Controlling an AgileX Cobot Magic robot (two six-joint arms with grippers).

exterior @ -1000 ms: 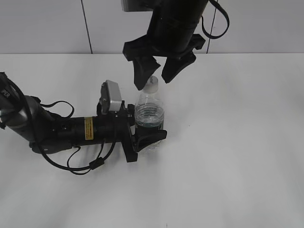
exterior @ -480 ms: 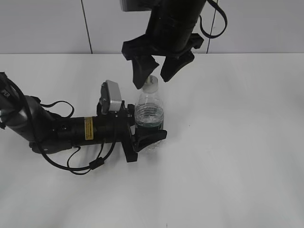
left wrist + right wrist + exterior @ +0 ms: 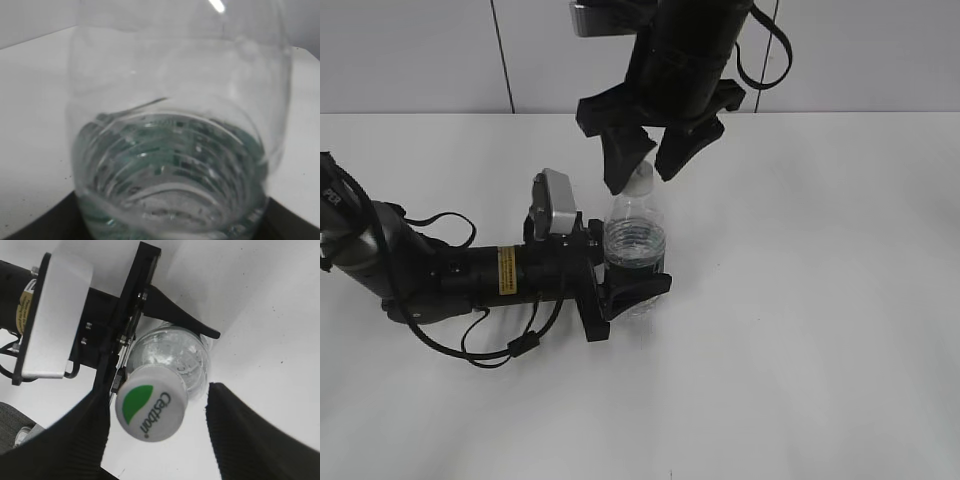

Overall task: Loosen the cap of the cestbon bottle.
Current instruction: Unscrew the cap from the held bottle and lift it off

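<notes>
My left tool (image 3: pixel 620 285) grips the cestbon bottle (image 3: pixel 635 240) around its lower body, holding it upright on the white counter (image 3: pixel 820 300). My right tool (image 3: pixel 645 165) is still over the bottle with its fingers spread, one on each side of the cap (image 3: pixel 151 409) but not yet closed on it again. The cap looks fully seated, but I judge loosening has likely begun. Open counter lies to the right and front; the counter's back edge meets the wall (image 3: pixel 420 50) well behind the bottle.
</notes>
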